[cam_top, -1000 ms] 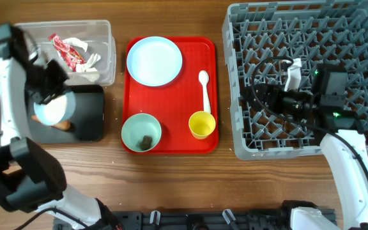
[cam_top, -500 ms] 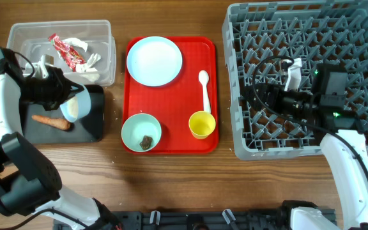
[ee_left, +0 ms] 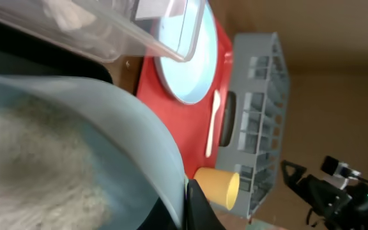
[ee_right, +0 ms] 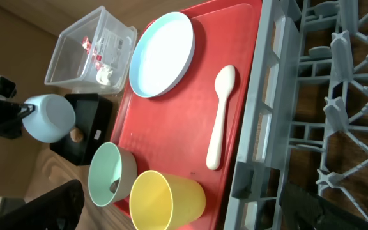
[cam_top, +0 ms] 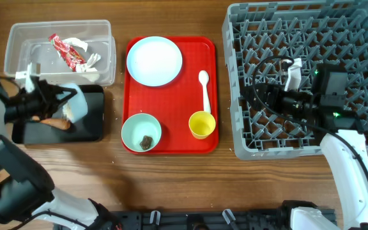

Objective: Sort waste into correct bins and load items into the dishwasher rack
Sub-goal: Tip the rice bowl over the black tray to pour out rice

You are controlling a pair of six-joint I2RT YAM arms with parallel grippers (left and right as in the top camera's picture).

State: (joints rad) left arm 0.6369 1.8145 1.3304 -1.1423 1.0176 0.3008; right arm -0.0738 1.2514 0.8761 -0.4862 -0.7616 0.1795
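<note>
My left gripper [cam_top: 68, 105] is shut on the rim of a pale blue bowl [cam_top: 73, 102], which is tipped on its side above the black tray [cam_top: 89, 121]. In the left wrist view the bowl [ee_left: 75, 147] fills the lower left of the frame, with rice residue [ee_left: 30, 166] inside. An orange carrot-like piece [cam_top: 55, 121] lies on the black tray. The red-and-white wrapper [cam_top: 69, 51] lies in the clear tub [cam_top: 21, 38]. The plate [cam_top: 154, 61], spoon [cam_top: 204, 89], yellow cup [cam_top: 202, 124] and a mint bowl [cam_top: 141, 132] holding a brown lump [cam_top: 145, 140] sit on the red tray. My right gripper [cam_top: 264, 96] hangs open over the grey rack [cam_top: 305, 38].
The red tray [cam_top: 171, 150] lies between the bins and the rack. In the right wrist view the rack wall [ee_right: 254, 128] runs beside the spoon [ee_right: 221, 115] and cup [ee_right: 165, 198]. Bare wood shows along the table's front edge.
My left arm tilted its gripper and the held bowl turned from face-down onto its side. The carrot piece now lies uncovered on the black tray. The right arm stayed still.
</note>
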